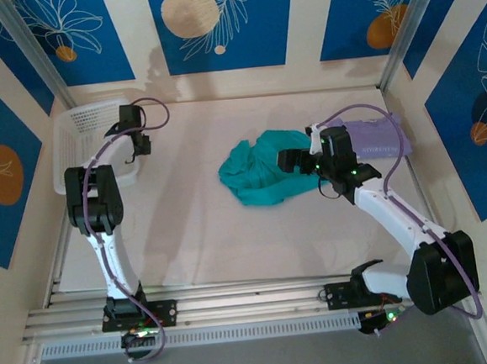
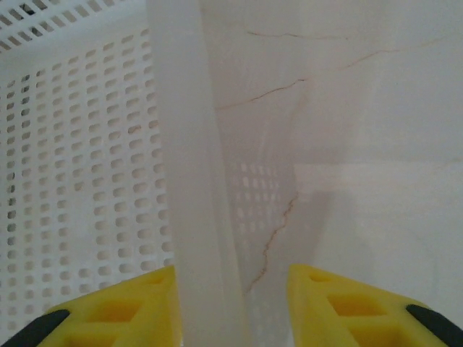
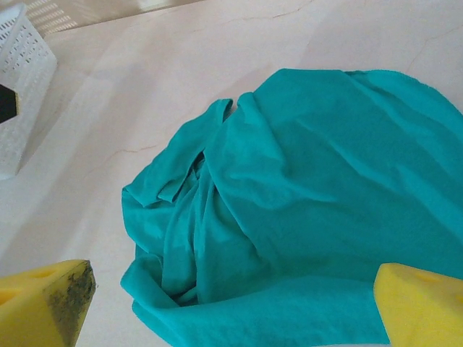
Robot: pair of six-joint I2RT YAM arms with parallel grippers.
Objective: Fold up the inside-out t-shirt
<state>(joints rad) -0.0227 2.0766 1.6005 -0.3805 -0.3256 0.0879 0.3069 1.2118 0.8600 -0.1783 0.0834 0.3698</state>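
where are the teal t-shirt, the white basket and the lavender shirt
teal t-shirt [image 1: 260,179]: top view, middle of the heap
white basket [image 1: 87,118]: top view, far mesh wall
lavender shirt [image 1: 379,137]: top view, its right half

Top view looks down, sharing the t-shirt [image 1: 256,181] with right wrist and, apparently, the basket [image 1: 77,128] with left

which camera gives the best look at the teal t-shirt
The right wrist view: the t-shirt takes up most of it, close enough to read its crumpled folds and edges. The top external view shows it small, a bunched heap mid-table, with the right pincer over its right part.
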